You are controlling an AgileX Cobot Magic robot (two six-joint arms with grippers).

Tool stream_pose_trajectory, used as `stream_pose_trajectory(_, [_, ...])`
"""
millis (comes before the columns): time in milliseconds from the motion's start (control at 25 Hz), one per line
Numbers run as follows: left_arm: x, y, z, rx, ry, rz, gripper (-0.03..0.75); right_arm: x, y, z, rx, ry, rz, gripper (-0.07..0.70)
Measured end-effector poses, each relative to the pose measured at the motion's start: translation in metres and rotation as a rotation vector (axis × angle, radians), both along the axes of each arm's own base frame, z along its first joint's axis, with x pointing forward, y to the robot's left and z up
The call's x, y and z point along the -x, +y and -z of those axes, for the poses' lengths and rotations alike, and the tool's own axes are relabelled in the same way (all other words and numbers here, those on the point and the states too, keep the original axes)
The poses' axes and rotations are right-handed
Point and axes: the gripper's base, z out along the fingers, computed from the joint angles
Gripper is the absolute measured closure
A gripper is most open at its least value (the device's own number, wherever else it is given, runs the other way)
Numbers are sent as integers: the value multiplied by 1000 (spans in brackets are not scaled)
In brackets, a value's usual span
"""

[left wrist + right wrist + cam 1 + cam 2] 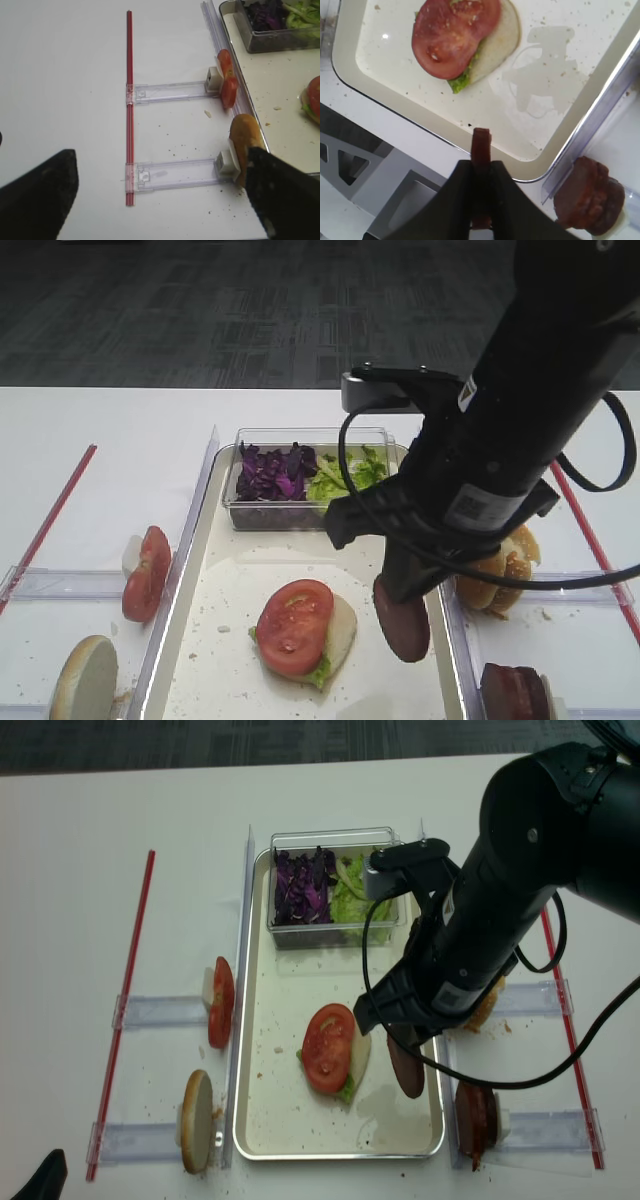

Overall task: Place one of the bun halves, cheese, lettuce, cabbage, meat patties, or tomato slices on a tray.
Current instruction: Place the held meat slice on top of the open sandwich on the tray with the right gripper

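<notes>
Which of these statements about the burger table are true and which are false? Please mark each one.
1. The right gripper holds a meat patty edge-on between its fingers. True.
2. A tomato slice lies on the stack in the tray. True.
3. The clear tub holds only tomato slices. False: it holds purple cabbage and lettuce.
4. The held patty already lies on the tomato. False: it hangs to the tomato's right, above the tray.

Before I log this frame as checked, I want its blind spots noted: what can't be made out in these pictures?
- Right gripper: both high views, the arm hides how it pinches the meat patty; only the wrist view shows that.
- Bun stack right of the tray: first high view, arm covers most.
- Left gripper's fingers: left wrist view, blurred, cut by the edge.
- Meat patties on the rack: bottom edge crops them.
</notes>
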Motion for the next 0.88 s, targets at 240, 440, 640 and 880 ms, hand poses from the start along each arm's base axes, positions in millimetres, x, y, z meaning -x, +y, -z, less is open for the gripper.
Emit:
stream_pose_trajectory(240, [0, 0, 0, 0, 0, 0, 97, -4, 5, -2, -66, -51, -19, 510])
stream_pose_trajectory(440, [0, 0, 0, 0, 0, 0, 97, -17, -4, -8, -197, -53, -3, 510])
stream_pose_trajectory(640, [0, 0, 0, 0, 0, 0, 97, -38, -28, -16, -394, -28, 27, 510])
stream_pose_trajectory(880, [0, 0, 0, 0, 0, 0, 97, -50, -32, -12, -594, 45, -26, 510])
